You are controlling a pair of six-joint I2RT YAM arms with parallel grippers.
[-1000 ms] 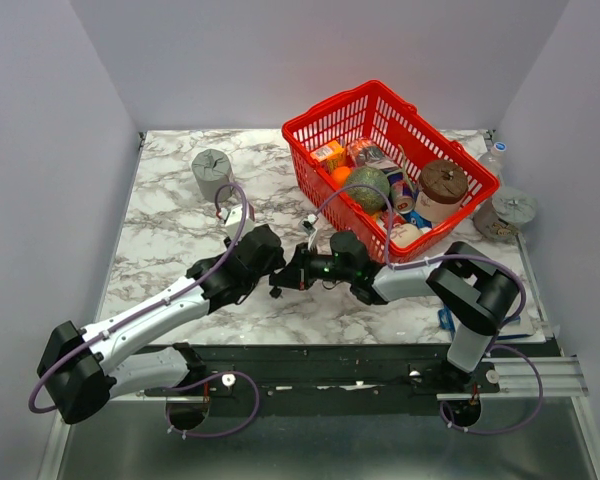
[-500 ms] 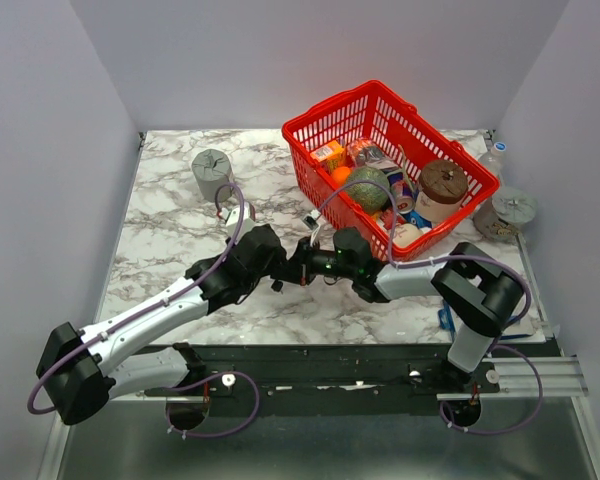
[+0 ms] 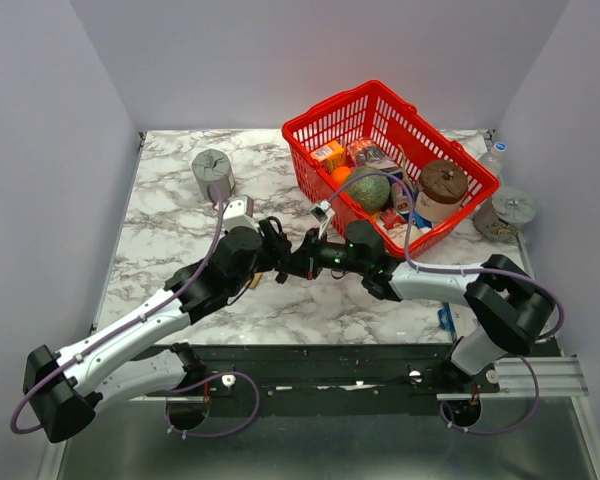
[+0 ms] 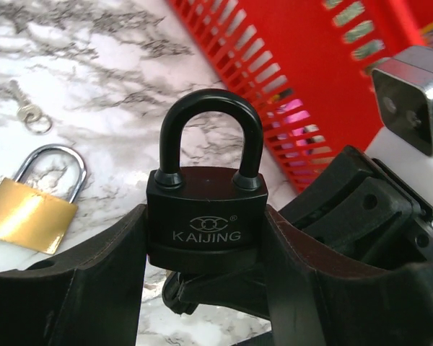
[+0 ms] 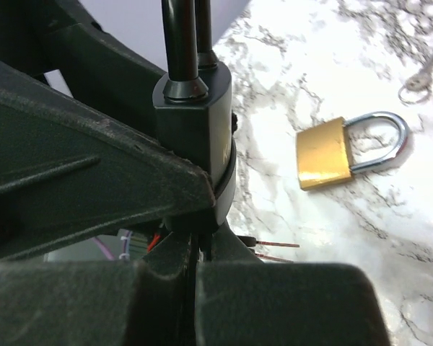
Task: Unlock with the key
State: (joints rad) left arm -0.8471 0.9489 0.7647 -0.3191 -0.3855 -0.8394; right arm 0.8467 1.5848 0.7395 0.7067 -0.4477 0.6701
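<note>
Black padlock (image 4: 206,209) stood shackle-up, clamped in the left gripper (image 4: 202,249); right gripper (image 5: 195,277) pinched narrow beneath its base, key hidden; marble table (image 3: 170,220), grey walls (image 3: 280,50).

On the marble table (image 3: 170,240), a brass padlock (image 4: 30,216) is recorded flat just beside the left gripper (image 4: 206,249), a small ringed key (image 4: 25,109) farther out, and a red basket (image 3: 325,140) ahead.

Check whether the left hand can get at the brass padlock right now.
Probably not yet: the left hand is shut on the black padlock. The brass padlock lies uncovered nearby, so the way looks free once that hand lets go.
</note>
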